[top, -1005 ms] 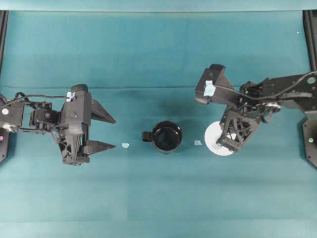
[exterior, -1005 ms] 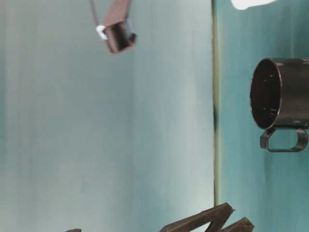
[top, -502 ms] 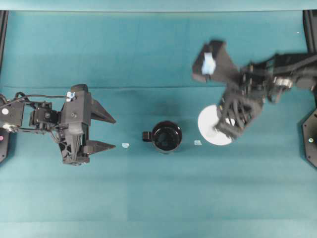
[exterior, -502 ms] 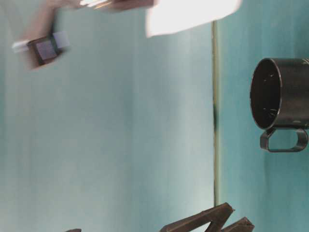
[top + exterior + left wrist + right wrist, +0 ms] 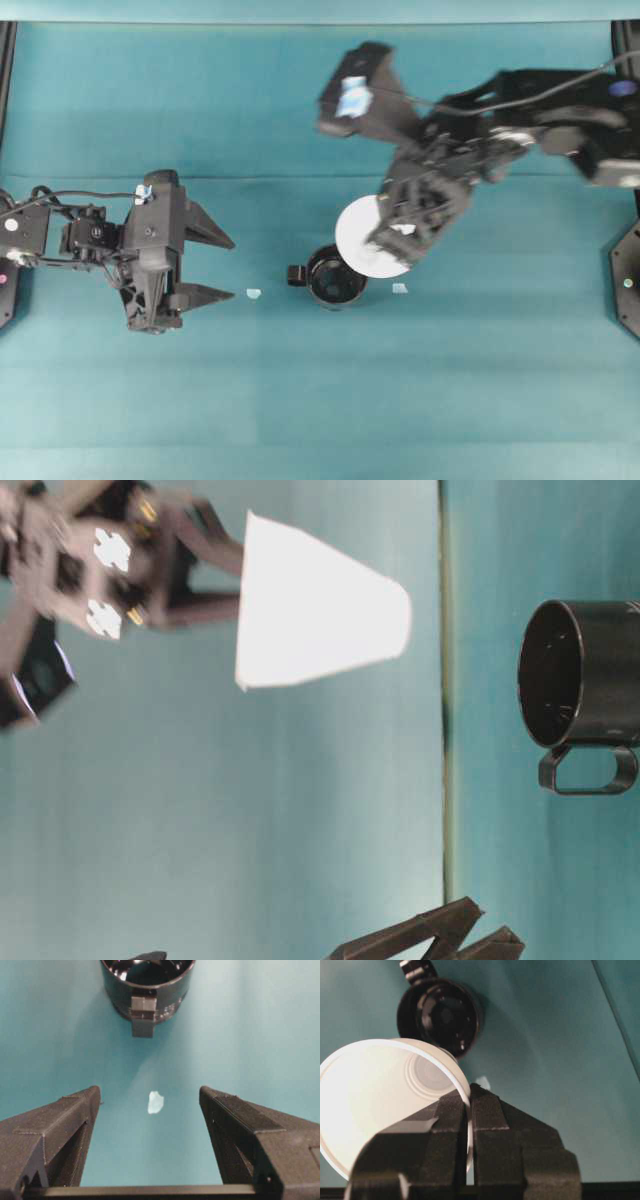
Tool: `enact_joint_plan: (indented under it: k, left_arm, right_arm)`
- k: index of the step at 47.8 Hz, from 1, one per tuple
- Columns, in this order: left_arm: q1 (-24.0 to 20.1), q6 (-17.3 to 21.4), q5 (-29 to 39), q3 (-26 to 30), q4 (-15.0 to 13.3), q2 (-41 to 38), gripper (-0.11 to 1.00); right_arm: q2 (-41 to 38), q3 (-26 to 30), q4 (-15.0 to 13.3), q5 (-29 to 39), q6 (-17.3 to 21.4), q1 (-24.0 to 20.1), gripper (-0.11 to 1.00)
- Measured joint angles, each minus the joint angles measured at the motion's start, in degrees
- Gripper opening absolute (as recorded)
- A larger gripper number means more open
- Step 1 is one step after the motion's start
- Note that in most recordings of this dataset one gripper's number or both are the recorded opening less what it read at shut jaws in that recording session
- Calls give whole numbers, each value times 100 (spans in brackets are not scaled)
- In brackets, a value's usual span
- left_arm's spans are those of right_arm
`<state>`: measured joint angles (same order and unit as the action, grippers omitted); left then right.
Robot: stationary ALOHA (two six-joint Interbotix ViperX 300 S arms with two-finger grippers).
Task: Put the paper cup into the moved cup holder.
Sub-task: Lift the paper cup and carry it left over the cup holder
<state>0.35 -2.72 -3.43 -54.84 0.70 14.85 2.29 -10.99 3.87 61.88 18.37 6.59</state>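
Overhead exterior showed the right gripper (image 5: 398, 232) with its fingers (image 5: 470, 1125) pinched shut on the rim of the plain white tapered paper cup (image 5: 371, 237), one inside the wall and one outside, holding it in the air, overlapping the glossy black round cup holder (image 5: 335, 277) standing on the teal surface (image 5: 320, 400). The left gripper (image 5: 205, 265) hovered apart, fingers spread wide around nothing.

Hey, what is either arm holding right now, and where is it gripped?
The right tool pinches the paper cup by its rim wall. The left tool holds nothing.
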Motion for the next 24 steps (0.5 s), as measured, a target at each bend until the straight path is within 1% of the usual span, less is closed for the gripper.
enact_joint_plan:
  k: [10, 17, 24]
  left_arm:
    - [0, 0, 0, 0, 9, 0, 80]
    - [0, 0, 0, 0, 9, 0, 80]
    - [0, 0, 0, 0, 9, 0, 80]
  right_arm:
    - [-352, 70, -18, -290, -53, -88, 2]
    - [-492, 62, -114, -510, -79, -97, 2]
    - [-642, 18, -158, -571, -88, -105, 2]
